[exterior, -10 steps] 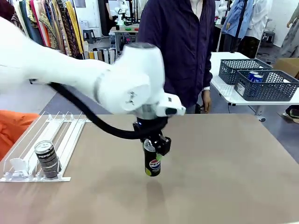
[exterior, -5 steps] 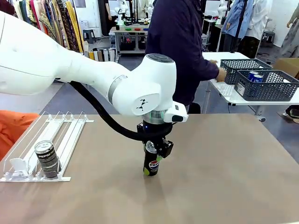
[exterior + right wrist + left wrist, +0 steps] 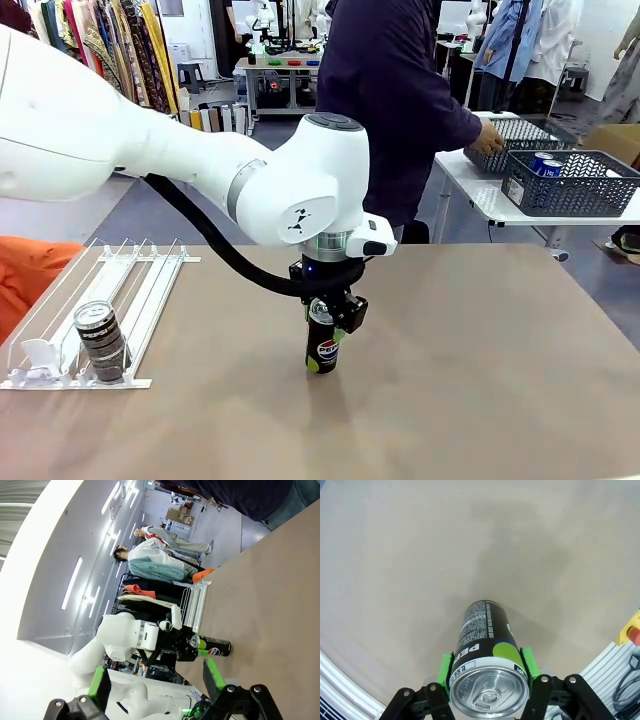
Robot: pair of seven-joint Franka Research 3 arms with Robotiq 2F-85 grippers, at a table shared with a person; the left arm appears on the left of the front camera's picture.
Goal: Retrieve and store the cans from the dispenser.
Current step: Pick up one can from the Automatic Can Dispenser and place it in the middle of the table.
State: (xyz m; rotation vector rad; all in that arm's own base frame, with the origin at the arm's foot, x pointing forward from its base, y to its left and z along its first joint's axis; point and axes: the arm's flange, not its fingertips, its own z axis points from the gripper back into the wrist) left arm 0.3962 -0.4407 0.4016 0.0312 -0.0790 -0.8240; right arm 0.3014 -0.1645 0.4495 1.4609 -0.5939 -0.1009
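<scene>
Left hand (image 3: pixel 322 322) noted near the middle of the bench (image 3: pixel 480 340), its green pads (image 3: pixel 445 669) pressed onto opposite sides of a black can (image 3: pixel 320 350) just under the silver top. The can is held upright, label end down. A grip this high is judged to leave the base free for setting down or for a lift clear of the bench. The base is resting on the bench. Right hand (image 3: pixel 156 677) is seen with fingers spread and nothing between them. A second black can (image 3: pixel 100 340) is lodged at the near end of the dispenser (image 3: pixel 150 290) at near left, stopped against the front rail beside a white stopper (image 3: pixel 35 352); the slope is judged to feed cans down to that end. Blue cans (image 3: pixel 545 162) are seen inside a dark basket (image 3: pixel 570 195) on a side table at far right. Their number is hidden by the lattice wall. A person's hand (image 3: pixel 490 140) rests on a farther basket (image 3: pixel 520 135), taken to be the storage place. The dispenser's left lanes are in view.
</scene>
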